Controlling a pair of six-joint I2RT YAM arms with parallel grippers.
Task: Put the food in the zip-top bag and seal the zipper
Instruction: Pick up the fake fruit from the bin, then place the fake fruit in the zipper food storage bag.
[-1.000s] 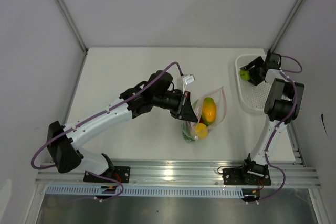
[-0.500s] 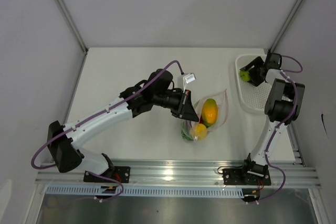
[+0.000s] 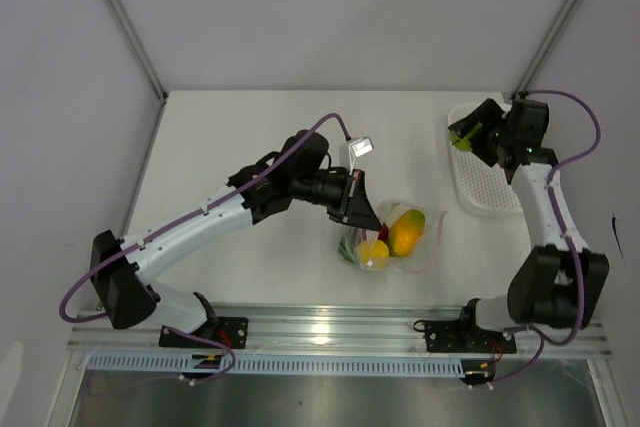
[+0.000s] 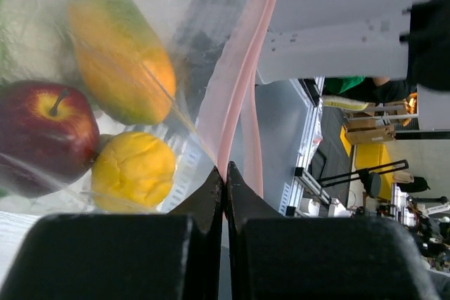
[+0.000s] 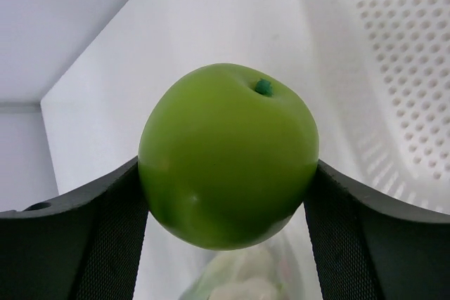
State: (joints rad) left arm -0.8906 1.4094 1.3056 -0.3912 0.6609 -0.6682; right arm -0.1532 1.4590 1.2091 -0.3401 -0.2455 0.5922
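The zip-top bag (image 3: 400, 237) lies at mid-table, holding an orange-green fruit (image 3: 406, 231), a yellow fruit (image 3: 374, 252), a red apple (image 4: 43, 135) and something green. My left gripper (image 3: 362, 209) is shut on the bag's pink zipper strip (image 4: 238, 82) at the mouth edge, as the left wrist view shows (image 4: 225, 173). My right gripper (image 3: 468, 134) is shut on the green apple (image 5: 228, 154), held above the left end of the white mesh basket (image 3: 490, 192). In the right wrist view the bag shows faintly below the apple.
The white mesh basket (image 5: 394, 68) stands at the table's right edge. Grey walls enclose the table on three sides. An aluminium rail (image 3: 330, 327) runs along the near edge.
My right arm has swung and lifted the green apple up from the basket. My left gripper has barely moved, but the bag and its contents shifted.
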